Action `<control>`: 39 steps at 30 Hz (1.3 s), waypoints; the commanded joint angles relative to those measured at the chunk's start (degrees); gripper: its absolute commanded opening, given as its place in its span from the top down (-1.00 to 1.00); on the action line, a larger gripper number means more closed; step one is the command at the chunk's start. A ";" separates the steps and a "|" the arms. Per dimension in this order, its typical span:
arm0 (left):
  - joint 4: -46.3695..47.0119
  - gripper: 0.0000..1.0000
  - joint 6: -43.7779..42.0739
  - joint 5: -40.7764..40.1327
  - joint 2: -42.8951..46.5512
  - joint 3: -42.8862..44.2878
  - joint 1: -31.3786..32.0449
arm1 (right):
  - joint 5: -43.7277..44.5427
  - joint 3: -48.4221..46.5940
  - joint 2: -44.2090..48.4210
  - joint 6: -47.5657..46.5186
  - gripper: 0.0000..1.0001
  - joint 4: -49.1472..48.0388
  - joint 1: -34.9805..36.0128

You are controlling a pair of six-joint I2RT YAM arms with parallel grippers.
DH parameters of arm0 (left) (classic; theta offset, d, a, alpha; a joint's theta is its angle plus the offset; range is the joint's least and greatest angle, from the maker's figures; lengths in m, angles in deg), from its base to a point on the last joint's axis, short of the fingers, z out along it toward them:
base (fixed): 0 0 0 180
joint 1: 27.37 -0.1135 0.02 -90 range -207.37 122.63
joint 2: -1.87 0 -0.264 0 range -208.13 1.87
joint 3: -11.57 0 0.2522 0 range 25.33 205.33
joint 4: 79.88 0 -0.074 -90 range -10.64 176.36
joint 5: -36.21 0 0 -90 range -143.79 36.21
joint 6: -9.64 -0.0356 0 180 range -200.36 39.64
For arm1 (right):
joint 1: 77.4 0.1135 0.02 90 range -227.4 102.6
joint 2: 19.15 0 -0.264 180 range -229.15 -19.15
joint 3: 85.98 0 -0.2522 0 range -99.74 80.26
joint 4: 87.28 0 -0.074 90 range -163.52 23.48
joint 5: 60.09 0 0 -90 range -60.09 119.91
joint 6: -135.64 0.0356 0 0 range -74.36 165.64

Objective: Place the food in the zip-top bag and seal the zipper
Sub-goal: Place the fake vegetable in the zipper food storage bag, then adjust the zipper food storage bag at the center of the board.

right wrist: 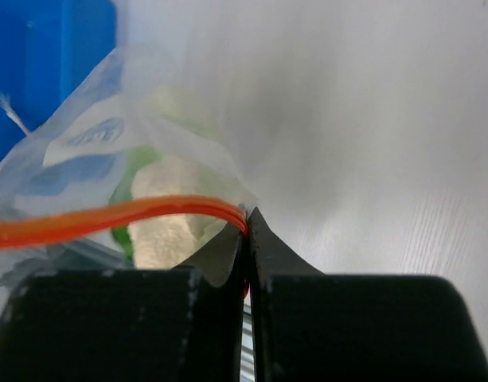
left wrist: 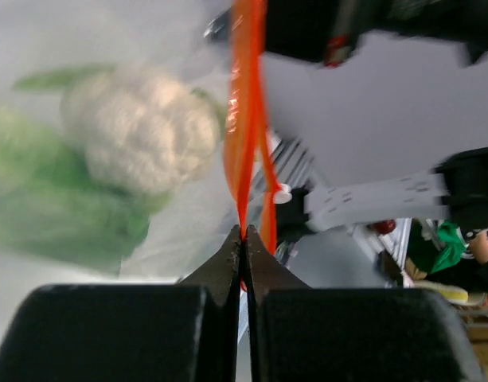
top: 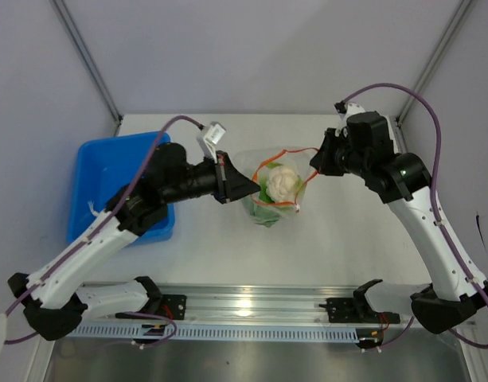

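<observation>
White desk point(top: 228, 255) lies under both my arms, and the blue bin point(top: 100, 175) sits out beyond my left fingers point(left wrist: 244, 253), well apart from the work. The zip-top bag point(top: 255, 211) is strung between my two pairs of fingers; whether its bottom rests on the desk I cannot tell. The food point(top: 281, 183) is inside it, a pale cauliflower-like piece on green pieces, between and below my fingertips. The zipper point(left wrist: 245, 119) runs from my left fingers across to my right fingers point(right wrist: 247, 239), and each pair is pinched shut on one end of it. From above the strip bows into an open loop, so I judge the mouth unsealed. My worries: the strip is thin, and a hard pull apart could slide it out of one pinch, letting the bag sag and spill. An uneven pull could leave the two tracks misaligned, or trap crinkled film between them, so they never lock
</observation>
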 commanded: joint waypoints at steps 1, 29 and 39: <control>1.34 0.99 1.83 5.65 -7.03 -12.53 -2.59 | -3.17 12.93 -2.57 -0.23 1.00 -4.37 -2.64; 13.65 0.99 6.40 13.40 -17.76 -18.73 -3.74 | -7.05 17.64 0.07 0.13 1.00 -7.11 -4.23; 3.64 0.99 4.21 12.18 -13.64 3.41 -2.60 | 0.08 -7.84 -2.40 -4.44 1.00 5.46 -4.23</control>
